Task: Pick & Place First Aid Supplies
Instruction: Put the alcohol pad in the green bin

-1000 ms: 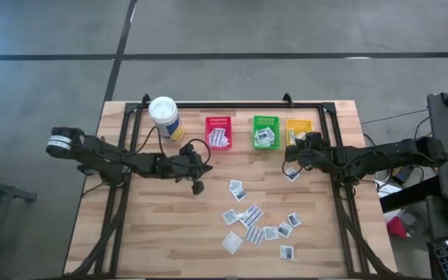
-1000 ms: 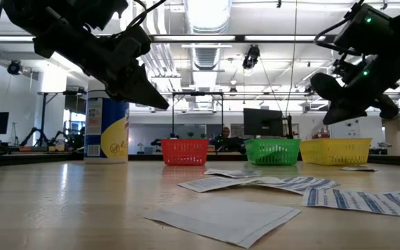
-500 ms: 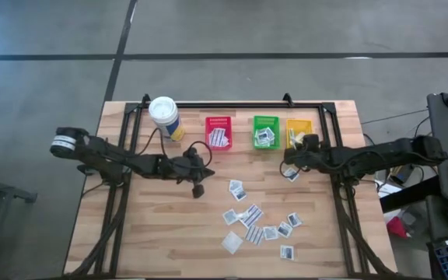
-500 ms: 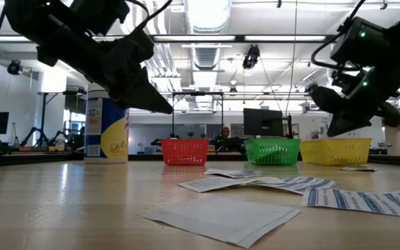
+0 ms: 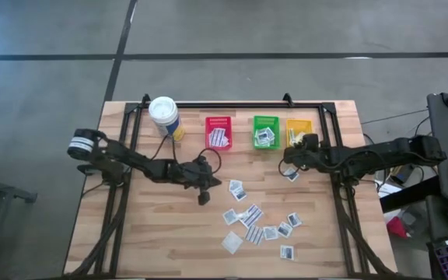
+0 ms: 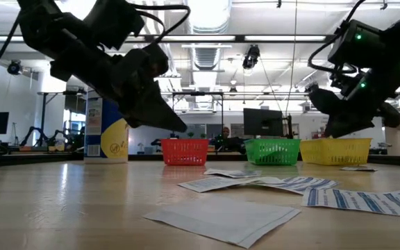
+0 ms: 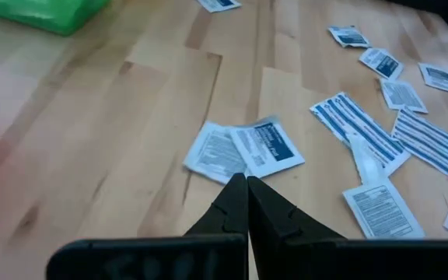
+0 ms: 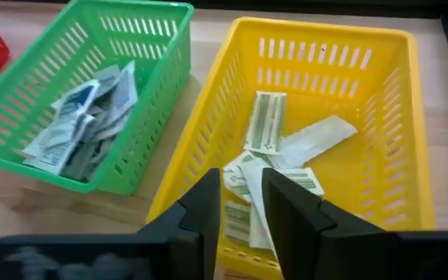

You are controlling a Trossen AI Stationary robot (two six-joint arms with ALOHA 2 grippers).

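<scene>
packets [image 5: 257, 220]: small, flat, white, some blue-striped, scattered loose on the table
binned packets [image 8: 274, 155]: more lie in red, green, yellow bins

In the high view, bare wood fills the lower left of the table [image 5: 150, 229], with nothing lying there. Along the upper edge a canister [image 5: 164, 117] and the red bin [image 5: 218, 132], green bin [image 5: 265, 131] and yellow bin [image 5: 299, 130] stand in a row, with narrow gaps between them. Packets [image 5: 257, 222] are scattered lower centre-right, some overlapping. The left arm [image 5: 134, 163] stretches across the table's middle left, and the right arm [image 5: 364, 155] reaches in from the right edge, its gripper [image 5: 292, 150] just below the yellow bin.
</scene>
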